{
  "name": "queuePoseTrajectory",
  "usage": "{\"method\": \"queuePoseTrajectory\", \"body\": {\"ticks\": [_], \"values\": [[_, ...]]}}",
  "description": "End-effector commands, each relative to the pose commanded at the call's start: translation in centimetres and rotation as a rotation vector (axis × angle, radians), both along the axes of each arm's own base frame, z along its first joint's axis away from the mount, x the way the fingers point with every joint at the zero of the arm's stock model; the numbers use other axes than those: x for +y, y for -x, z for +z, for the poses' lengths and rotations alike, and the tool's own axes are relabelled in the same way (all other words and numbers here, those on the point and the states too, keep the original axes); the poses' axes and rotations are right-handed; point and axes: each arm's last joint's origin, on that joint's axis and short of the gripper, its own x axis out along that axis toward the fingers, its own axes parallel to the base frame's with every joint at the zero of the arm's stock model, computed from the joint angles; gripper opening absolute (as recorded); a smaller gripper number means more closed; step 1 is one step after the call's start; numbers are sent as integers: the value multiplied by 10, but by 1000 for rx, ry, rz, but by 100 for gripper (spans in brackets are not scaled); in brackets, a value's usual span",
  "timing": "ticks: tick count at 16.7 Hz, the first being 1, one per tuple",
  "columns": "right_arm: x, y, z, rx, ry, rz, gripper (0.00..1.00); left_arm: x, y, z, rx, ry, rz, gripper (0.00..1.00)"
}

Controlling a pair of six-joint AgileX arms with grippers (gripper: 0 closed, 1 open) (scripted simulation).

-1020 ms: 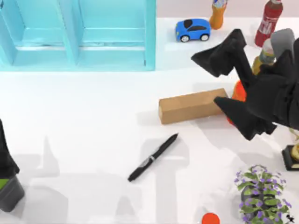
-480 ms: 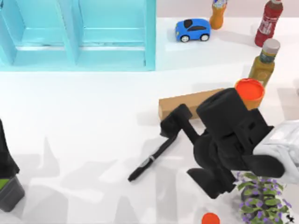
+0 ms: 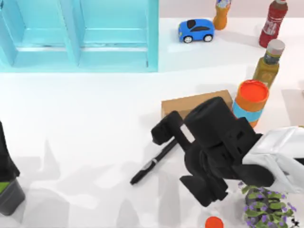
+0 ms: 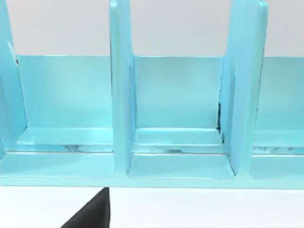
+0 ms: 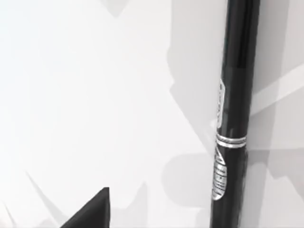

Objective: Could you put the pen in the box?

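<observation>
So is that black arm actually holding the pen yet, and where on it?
Nothing is held. The pen lies flat on the table, and the right gripper hovers over its upper end. The left gripper is parked at the table's left edge.

pen (image 3: 153, 163) tip hidden, box (image 3: 183, 104) half covered

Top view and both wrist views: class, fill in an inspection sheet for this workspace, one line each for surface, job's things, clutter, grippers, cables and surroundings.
Surface: white table, shadowed.
Job's things: slim black marker pen lying flat on the table; long brown cardboard box behind it, partly hidden by the right arm.
Clutter: blue toy car, orange cylinder with blue band, red bottle, brown bottle, orange bottle, purple-flowered plant.
Grippers: right gripper above the pen's upper end; left arm parked at the table's left edge.
Cables: nothing seen.
Surroundings: large cyan shelf unit at the back left.
</observation>
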Motion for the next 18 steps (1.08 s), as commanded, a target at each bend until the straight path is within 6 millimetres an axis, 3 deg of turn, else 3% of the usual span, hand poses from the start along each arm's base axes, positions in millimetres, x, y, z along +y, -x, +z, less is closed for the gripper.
{"method": "queuePoseTrajectory", "body": {"ticks": [5, 9, 13, 18], "values": [[34, -15, -41, 5, 5, 3, 100, 0, 0, 0, 0, 0, 0, 100], [29, -44, -68, 4, 3, 1, 100, 0, 0, 0, 0, 0, 0, 100], [27, -47, -70, 3, 3, 3, 100, 0, 0, 0, 0, 0, 0, 100], [27, -47, -70, 3, 3, 3, 62, 0, 0, 0, 0, 0, 0, 100]]}}
